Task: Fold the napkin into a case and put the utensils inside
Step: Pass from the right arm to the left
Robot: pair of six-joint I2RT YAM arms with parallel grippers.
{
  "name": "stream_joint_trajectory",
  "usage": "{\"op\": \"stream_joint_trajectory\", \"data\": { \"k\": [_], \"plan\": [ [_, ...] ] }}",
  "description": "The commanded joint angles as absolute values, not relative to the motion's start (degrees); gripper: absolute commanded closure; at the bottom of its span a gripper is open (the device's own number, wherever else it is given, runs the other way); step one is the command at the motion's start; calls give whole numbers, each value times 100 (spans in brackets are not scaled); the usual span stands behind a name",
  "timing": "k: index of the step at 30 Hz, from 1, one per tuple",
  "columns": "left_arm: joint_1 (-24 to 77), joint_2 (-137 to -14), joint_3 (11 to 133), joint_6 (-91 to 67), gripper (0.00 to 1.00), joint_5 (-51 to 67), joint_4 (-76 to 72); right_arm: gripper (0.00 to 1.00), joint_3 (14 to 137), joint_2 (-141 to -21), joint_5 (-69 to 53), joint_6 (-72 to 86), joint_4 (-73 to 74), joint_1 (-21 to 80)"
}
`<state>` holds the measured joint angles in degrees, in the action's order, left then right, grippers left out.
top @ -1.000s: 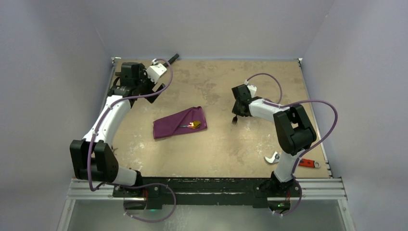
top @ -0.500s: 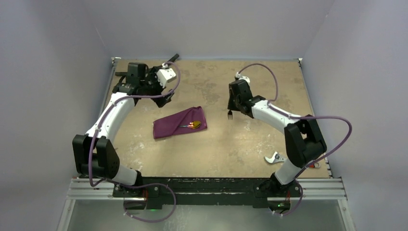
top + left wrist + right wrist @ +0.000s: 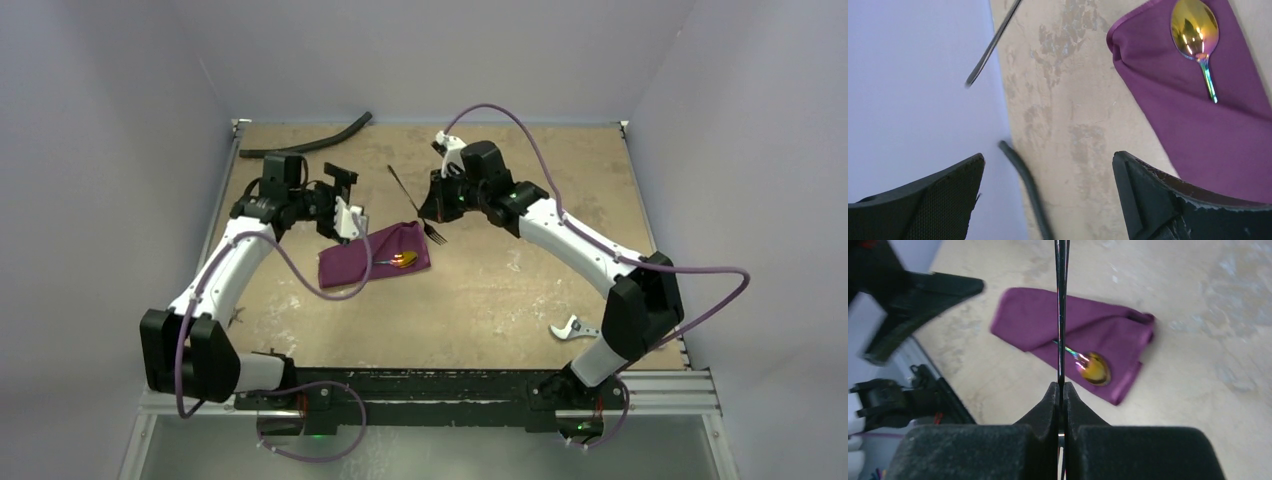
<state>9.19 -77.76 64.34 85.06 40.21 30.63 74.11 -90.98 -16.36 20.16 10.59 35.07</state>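
The right gripper point(image 3: 1061, 390) is pinching the fork point(image 3: 1062, 315) mid-shaft with its jaws fully closed. So thin a shaft could pivot, and tines catching cloth could drag the case point(image 3: 360, 262) or dislodge the spoon point(image 3: 404, 259) lying on it at table centre. The right arm is reaching leftward beside the case's right end. The left gripper point(image 3: 1048, 165) is hovering wide open and empty at its far-left edge.

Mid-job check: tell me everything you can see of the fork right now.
The fork is slim, dark silvery metal. The right hand is shut on its shaft; nothing else visibly touches it. In the top view it slants, handle toward the back-left, tines near-right beside the purple case's right corner. It looks lifted off the table.
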Motion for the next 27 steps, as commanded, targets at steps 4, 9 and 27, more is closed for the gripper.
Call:
{"op": "stream_joint_trajectory", "data": {
  "k": [4,9,27],
  "plan": [
    [1026,-6893,5614,11007,1,4417,2327,100,8674,-9636,-2783,1629,1724,3907],
    [1028,-6316,4719,10692,1,4334,734,100,9202,-10026,-2947,1558,1992,4104],
    [1028,-6170,4577,10788,65,3840,1220,100,9930,-10418,-3195,1592,2033,4463]
  ]
}}
